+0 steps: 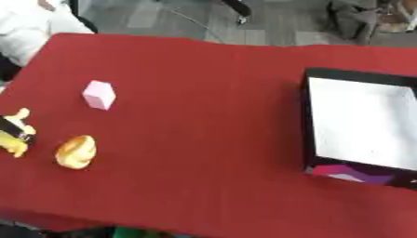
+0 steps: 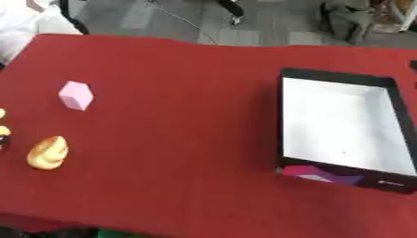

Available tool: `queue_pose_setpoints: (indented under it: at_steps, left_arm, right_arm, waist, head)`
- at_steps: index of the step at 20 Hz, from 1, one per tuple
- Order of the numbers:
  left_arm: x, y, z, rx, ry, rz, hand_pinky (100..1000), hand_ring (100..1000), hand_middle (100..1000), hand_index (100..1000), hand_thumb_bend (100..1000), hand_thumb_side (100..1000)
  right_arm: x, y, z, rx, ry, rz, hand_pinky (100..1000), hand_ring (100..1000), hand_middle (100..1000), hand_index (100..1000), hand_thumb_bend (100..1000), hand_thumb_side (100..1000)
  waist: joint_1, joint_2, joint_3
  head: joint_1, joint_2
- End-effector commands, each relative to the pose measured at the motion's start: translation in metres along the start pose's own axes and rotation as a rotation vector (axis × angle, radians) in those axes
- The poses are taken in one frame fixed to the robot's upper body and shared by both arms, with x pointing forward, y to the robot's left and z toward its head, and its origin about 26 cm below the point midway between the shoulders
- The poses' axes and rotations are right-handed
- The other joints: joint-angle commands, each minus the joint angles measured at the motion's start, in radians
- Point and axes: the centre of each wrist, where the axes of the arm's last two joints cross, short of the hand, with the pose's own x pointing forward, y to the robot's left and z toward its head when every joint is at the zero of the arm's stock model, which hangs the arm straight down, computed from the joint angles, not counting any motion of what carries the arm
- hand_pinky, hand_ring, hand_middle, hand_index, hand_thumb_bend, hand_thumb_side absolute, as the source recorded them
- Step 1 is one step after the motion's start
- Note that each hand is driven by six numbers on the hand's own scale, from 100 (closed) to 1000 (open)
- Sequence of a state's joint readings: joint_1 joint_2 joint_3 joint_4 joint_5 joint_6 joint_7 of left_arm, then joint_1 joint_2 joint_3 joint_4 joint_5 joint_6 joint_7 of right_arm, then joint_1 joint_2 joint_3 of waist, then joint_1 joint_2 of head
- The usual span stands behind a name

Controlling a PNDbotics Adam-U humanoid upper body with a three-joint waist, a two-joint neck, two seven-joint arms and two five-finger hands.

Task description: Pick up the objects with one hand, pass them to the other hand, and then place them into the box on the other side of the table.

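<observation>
A pink block (image 1: 99,95) stands on the red tablecloth at the left. Below it lies a golden, bread-like lump (image 1: 76,151). At the left edge lies a yellow toy (image 1: 14,133), cut off in the right eye view. A black box with a white inside (image 2: 342,126) sits at the right side of the table, with nothing in it. Only my left hand shows, at the yellow toy.
The red table (image 1: 204,116) stretches wide between the objects and the box. A purple and pink print (image 2: 318,174) marks the box's near wall. Grey floor and a person in white (image 1: 29,23) lie beyond the far edge.
</observation>
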State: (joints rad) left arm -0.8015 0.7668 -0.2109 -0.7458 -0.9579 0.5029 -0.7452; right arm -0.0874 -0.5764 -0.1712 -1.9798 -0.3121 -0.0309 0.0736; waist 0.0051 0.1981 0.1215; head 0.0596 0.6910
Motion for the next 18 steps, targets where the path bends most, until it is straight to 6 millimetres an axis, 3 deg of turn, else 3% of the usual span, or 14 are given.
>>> queue_pose_setpoints:
  at_steps: [1,4,7,13,18]
  left_arm:
    - [-0.004,0.016,0.010,-0.132,0.092,0.151,865,872,738,760,271,261]
    - [0.000,0.023,0.017,-0.115,0.070,0.169,861,862,721,755,150,267]
    - [0.003,0.030,0.026,-0.088,0.053,0.176,857,854,716,752,107,277]
    - [0.012,0.046,0.052,-0.007,0.001,0.181,826,817,684,715,100,264]
    - [0.022,0.059,0.086,0.085,-0.097,0.177,786,742,627,661,100,249]
  right_arm:
    - [0.009,-0.004,-0.003,0.007,-0.024,0.028,1000,1000,848,1000,100,577]
    - [0.009,-0.004,-0.003,0.009,-0.025,0.029,1000,1000,848,1000,100,575]
    - [0.010,-0.004,-0.003,0.010,-0.025,0.031,1000,1000,848,1000,100,574]
    - [0.010,-0.005,-0.003,0.014,-0.029,0.034,1000,1000,848,1000,100,572]
    - [0.012,-0.006,-0.005,0.020,-0.040,0.037,1000,1000,849,1000,100,566]
  waist:
    - [0.002,-0.015,0.001]
    - [0.004,-0.017,0.002]
    - [0.005,-0.019,0.001]
    - [0.007,-0.021,0.000]
    - [0.006,-0.022,0.002]
  head:
    - [0.005,-0.004]
    - [0.007,-0.002]
    - [0.012,-0.002]
    - [0.023,-0.003]
    - [0.013,-0.004]
